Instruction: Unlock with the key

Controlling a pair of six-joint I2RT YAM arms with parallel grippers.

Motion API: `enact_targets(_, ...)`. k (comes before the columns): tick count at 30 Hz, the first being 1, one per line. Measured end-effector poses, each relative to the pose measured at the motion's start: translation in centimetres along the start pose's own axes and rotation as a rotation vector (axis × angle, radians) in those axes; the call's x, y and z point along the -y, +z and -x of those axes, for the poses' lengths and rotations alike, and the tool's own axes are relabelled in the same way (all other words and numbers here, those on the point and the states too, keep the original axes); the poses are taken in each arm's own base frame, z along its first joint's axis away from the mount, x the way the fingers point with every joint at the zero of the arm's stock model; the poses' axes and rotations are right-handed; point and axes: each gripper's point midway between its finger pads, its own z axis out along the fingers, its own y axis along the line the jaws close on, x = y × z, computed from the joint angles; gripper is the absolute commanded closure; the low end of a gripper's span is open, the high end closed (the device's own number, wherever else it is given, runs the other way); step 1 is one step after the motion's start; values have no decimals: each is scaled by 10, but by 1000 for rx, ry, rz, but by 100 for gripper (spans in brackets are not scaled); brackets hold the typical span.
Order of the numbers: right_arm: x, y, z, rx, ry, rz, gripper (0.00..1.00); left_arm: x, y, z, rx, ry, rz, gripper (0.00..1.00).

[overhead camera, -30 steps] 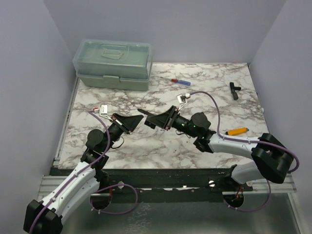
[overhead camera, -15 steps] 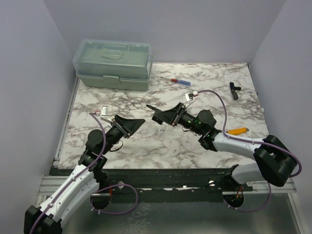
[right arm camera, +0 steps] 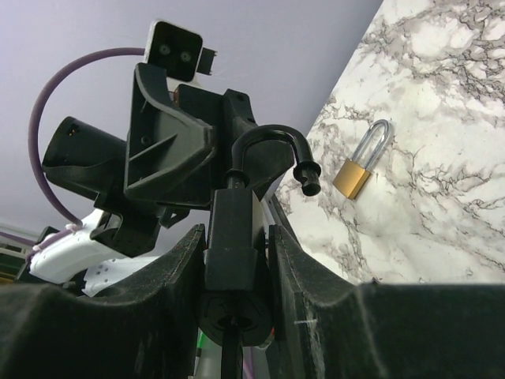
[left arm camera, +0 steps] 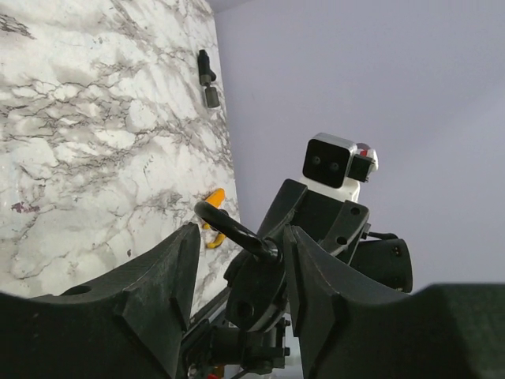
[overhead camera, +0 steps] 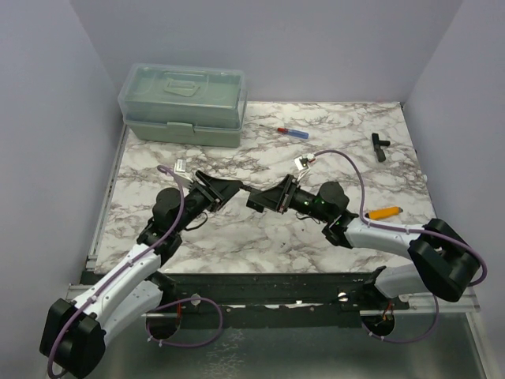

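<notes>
At the near edge of the marble-patterned table [overhead camera: 237,237] both arms rise from their bases and fold inward with bent elbows, so that the two grippers meet nose to nose over the middle of the top. The right gripper [right arm camera: 235,237] reaches toward the left. Its black plastic fingers are clamped on the flat sides of a matte black padlock [right arm camera: 233,213], held off the table. The padlock's body is blocky. Its round-barred shackle [right arm camera: 272,138] is swung out, one end free and capped by a small knob. The left gripper [left arm camera: 241,237] points at it from the other side. Its broad, wedge-shaped fingers [left arm camera: 158,284] stand apart with the curve of the shackle between them; whether they touch it I cannot tell. On the marble beyond lies a brass lock [right arm camera: 359,170], flat, with a bright steel shackle. Just behind the right forearm lies an orange knife [overhead camera: 384,212]. Farther back are a slim screwdriver [overhead camera: 290,132] in red and blue and a black T-shaped tool [overhead camera: 379,145]. At the far left corner stands a pale green plastic box [overhead camera: 183,103] with a translucent lid.
</notes>
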Motion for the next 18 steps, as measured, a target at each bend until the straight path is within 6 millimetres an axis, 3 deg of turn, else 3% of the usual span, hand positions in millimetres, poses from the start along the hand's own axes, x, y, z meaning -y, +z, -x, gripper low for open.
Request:
enact_targets(6,1,0,-5,-22,2,3,100,-9,7,-1,-9,-13,27,71)
enact_targets(12,10,2,-7,-27,8,-10,100,-6,15,1,-9,-12,22,94)
enact_targets(18,9,4,-5,-19,9,3,100,-1,18,4,-4,3,4,100)
